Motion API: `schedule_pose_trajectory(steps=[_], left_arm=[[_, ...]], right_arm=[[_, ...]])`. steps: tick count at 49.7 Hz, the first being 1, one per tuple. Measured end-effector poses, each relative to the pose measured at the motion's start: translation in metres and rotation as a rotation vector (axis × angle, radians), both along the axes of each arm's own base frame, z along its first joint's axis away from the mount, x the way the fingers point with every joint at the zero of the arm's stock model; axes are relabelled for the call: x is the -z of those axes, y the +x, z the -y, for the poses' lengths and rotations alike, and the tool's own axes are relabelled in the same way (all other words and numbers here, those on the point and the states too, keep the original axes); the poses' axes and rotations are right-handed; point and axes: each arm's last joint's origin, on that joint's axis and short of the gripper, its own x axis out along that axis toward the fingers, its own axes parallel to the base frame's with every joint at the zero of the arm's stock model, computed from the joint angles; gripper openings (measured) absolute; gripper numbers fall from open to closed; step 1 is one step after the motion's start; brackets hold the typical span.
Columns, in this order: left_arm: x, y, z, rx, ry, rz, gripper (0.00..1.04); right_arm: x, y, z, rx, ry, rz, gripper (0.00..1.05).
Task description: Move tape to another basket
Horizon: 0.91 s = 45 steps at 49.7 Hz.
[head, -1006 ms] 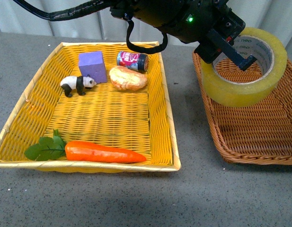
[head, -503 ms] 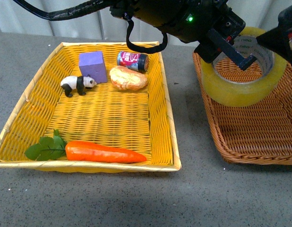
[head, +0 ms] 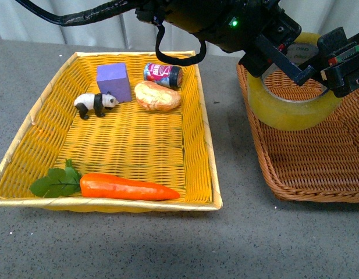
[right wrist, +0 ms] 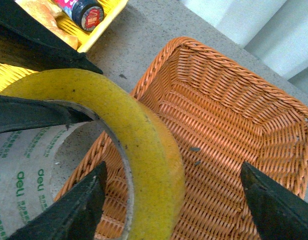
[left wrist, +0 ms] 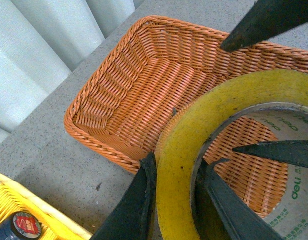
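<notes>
The tape, a wide yellowish roll with a white core and green print, hangs tilted over the left part of the dark brown wicker basket. My left gripper is shut on its wall, one finger inside the core and one outside; this shows in the left wrist view, with the tape above the basket. My right gripper is open at the roll's right side. In the right wrist view its gripper straddles the tape wall without touching, above the basket.
The bright yellow woven tray lies to the left, holding a purple block, a toy panda, a small can, a bread roll and a carrot. Grey tabletop separates the trays.
My right gripper has come in from the right and now stands open around the tape's right side. The left gripper and tape have barely moved.
</notes>
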Motion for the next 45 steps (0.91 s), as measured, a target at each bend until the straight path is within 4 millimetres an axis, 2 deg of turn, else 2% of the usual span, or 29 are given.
schedule_pose_trajectory(steps=[8, 13, 16, 19, 28, 39, 41, 45], left_arm=[[0.0, 0.0, 0.0, -0.008, -0.009, -0.008, 0.17], [0.0, 0.0, 0.0, -0.024, -0.017, -0.012, 0.17], [-0.002, 0.001, 0.0, -0.04, -0.038, 0.02, 0.24], [-0.006, 0.003, 0.0, -0.043, -0.066, 0.055, 0.35], [-0.013, 0.006, -0.001, -0.054, -0.082, 0.104, 0.62], [-0.017, 0.019, -0.021, -0.17, -0.104, 0.121, 0.96], [-0.017, 0.021, -0.025, -0.196, -0.11, 0.128, 1.0], [-0.018, 0.025, -0.041, -0.288, -0.152, 0.131, 0.98]], right_arm=[[0.002, -0.002, -0.002, 0.017, 0.038, -0.043, 0.45], [0.001, -0.001, -0.003, 0.033, 0.049, -0.05, 0.33], [-0.001, 0.0, -0.003, 0.043, 0.046, -0.047, 0.27], [-0.004, 0.002, 0.0, 0.069, 0.04, -0.036, 0.2], [0.005, 0.007, 0.008, 0.143, -0.007, -0.064, 0.16], [0.029, 0.014, 0.031, 0.252, -0.028, -0.124, 0.16], [0.032, 0.016, 0.035, 0.267, -0.029, -0.131, 0.16], [0.04, 0.023, 0.047, 0.312, -0.014, -0.149, 0.16]])
